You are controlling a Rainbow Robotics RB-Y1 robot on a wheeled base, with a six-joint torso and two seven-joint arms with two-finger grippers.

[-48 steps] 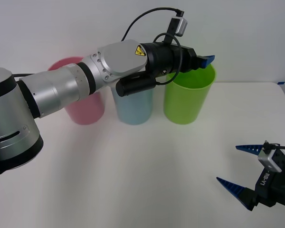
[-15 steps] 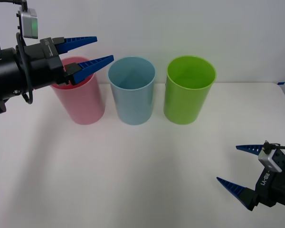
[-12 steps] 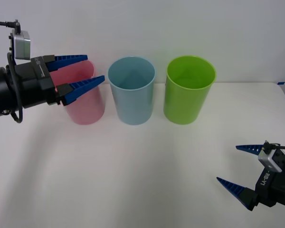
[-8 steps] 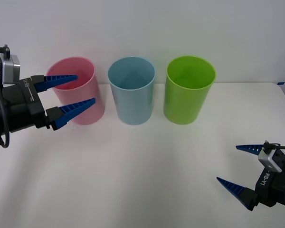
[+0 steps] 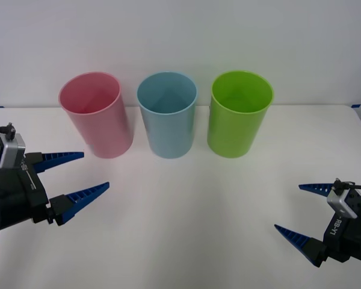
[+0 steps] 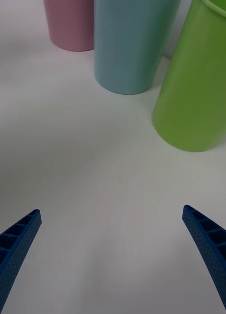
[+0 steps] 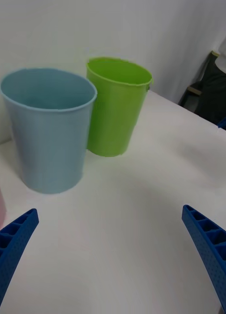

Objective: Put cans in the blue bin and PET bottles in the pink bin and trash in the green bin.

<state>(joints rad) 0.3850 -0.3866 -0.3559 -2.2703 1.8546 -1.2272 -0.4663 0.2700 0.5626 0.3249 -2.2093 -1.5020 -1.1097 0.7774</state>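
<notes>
Three bins stand upright in a row at the back of the white table: the pink bin (image 5: pixel 97 114) on the left, the blue bin (image 5: pixel 166 114) in the middle, the green bin (image 5: pixel 239 113) on the right. The blue bin (image 7: pixel 48 130) and green bin (image 7: pixel 117 112) also appear in the left wrist view, and all three in the right wrist view: pink bin (image 6: pixel 69 23), blue bin (image 6: pixel 130 44), green bin (image 6: pixel 198 88). My left gripper (image 5: pixel 89 173) hangs open and empty, above the table's front left. My right gripper (image 5: pixel 296 211) stands open and empty at the front right. Cans, PET bottles and trash are out of view.
The white table (image 5: pixel 186 205) runs up to a white wall behind the bins. A small blue mark (image 5: pixel 355 105) sits at the table's far right edge.
My left arm has pulled back from above the green bin, swept leftwards past the pink bin and come to the front left, open all the way. The right arm has stayed put.
</notes>
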